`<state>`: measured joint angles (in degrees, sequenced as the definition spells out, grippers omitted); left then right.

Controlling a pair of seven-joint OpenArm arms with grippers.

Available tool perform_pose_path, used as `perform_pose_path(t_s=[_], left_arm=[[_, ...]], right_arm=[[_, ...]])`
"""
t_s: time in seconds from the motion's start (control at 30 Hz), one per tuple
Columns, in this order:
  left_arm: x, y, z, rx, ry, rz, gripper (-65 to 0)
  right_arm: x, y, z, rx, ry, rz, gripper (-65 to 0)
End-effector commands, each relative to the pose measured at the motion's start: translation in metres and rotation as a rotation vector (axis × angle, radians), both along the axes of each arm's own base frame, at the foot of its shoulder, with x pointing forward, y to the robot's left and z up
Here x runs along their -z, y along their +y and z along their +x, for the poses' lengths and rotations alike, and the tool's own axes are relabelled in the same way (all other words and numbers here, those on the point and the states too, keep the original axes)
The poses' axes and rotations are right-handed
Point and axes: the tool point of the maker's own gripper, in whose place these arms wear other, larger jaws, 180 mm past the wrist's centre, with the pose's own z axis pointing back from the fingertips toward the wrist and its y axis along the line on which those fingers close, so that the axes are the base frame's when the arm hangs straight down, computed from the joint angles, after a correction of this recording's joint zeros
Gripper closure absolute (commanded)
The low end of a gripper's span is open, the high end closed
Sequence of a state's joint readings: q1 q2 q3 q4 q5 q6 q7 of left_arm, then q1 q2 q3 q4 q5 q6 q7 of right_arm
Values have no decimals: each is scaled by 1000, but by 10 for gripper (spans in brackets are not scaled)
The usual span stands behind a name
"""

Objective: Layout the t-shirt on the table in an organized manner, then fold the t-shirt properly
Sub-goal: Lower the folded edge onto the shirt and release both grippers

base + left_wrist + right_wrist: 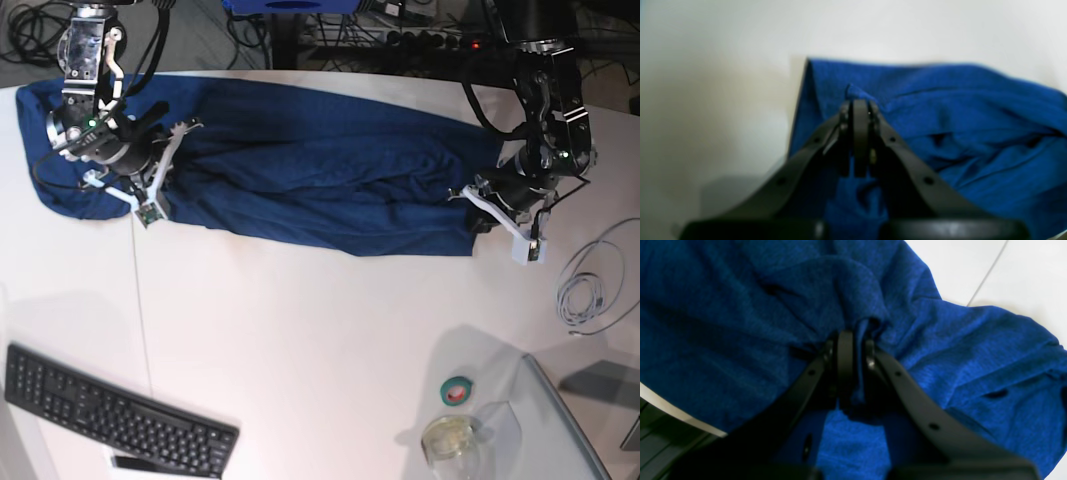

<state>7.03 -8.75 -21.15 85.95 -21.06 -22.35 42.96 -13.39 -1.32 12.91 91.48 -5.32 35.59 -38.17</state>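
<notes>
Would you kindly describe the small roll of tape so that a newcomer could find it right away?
Start at the white table and go to the near corner opposite the black keyboard, where a grey glassy panel begins. Beside that panel's edge lies the roll of tape, a small green ring with a red centre. The clear round container next to it is colourless.

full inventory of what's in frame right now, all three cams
t-shirt: 1, dark blue, stretched across the far part of the table, wrinkled
table: 1, white, thin dark seam on the base view's left
keyboard: 1, black, near-left corner in the base view
tape roll: 1, green with red, near right
glass jar: 1, clear, just in front of the tape roll
coiled cable: 1, white, right edge
grey panel: 1, near-right corner
left gripper: 1, black, shut on the t-shirt's edge
right gripper: 1, black, shut on a bunch of t-shirt fabric
</notes>
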Motion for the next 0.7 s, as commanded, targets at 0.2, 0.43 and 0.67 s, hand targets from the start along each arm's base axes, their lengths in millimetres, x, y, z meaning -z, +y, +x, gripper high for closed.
perform_pose_path(t_s=[0.2,0.43,0.67], left_arm=[[2,1,1,-7,-32,-12,0],[17,-11,-6,35,15,-20,0],[17,-11,-6,32,15,-19,0]], right_arm=[[2,-1,5,4,-3,8,-3],[-34,-49,17,189,-112,-55,-300],[-51,-148,57,683,-204,-55,-327]])
